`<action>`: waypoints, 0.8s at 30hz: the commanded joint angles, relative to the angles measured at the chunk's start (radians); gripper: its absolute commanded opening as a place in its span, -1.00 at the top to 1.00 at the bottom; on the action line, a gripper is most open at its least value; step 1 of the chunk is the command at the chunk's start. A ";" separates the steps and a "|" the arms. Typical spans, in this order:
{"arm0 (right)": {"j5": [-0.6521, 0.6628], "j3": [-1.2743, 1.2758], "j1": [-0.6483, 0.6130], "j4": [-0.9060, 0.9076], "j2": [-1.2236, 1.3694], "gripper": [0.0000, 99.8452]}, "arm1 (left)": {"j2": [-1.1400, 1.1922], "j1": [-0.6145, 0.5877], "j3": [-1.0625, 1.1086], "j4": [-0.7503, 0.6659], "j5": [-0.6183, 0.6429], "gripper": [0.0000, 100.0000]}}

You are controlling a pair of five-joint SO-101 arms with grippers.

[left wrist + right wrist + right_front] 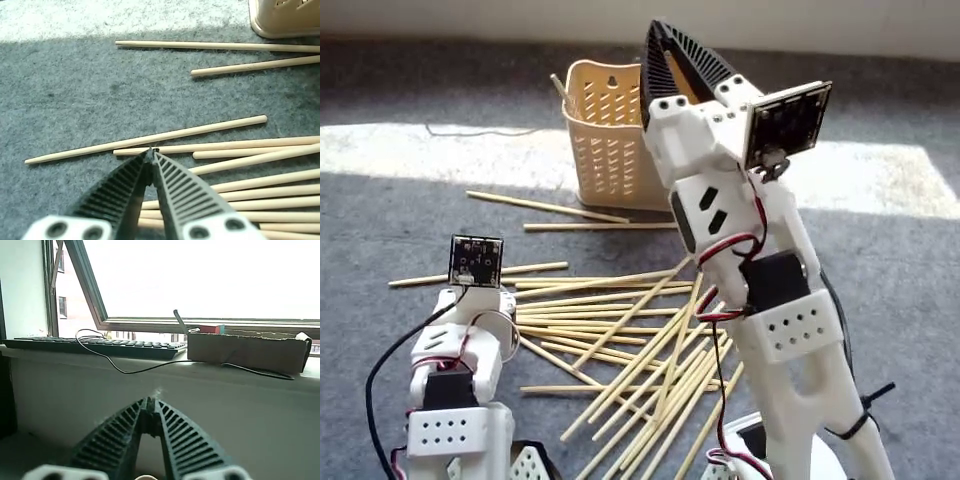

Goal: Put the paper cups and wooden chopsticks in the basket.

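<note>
A grey carpet (400, 210) forms the work surface, crossed by a band of sunlight (380, 150) at the far side. On that band you find the cream slotted basket (605, 150), upright, with one stick (560, 88) leaning out over its rim. Two single chopsticks (545, 207) lie on the carpet just in front of the basket's base. The main heap of wooden chopsticks (620, 330) is spread loosely across the carpet between your two arms, many of them crossing one another. Your left gripper (151, 150) is low over the left edge of this heap with its ribbed black fingers (180, 185) pressed together at the tips and nothing pinched between them. The tips lie over a chopstick (210, 146) in the left wrist view, but you cannot tell whether they touch it. A corner of the basket (285, 20) shows beyond, well apart from the tips. Your right gripper (660, 35) is raised high, above and just beside the basket, its fingers likewise closed tip to tip around nothing. It faces a window (200, 280) whose sill carries a keyboard (95, 345), a cable (125, 367) and a cardboard box (245, 350).
</note>
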 commanded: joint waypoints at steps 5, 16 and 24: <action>0.005 -0.007 -0.001 0.414 -0.140 0.99 | -0.008 -0.007 -0.007 -0.021 -0.006 0.98; 0.008 0.197 -0.001 0.631 -0.248 0.99 | -0.008 -0.008 -0.007 -0.021 -0.006 0.98; 0.005 0.483 0.088 0.630 -0.424 0.99 | -0.008 -0.012 -0.007 -0.018 -0.008 0.98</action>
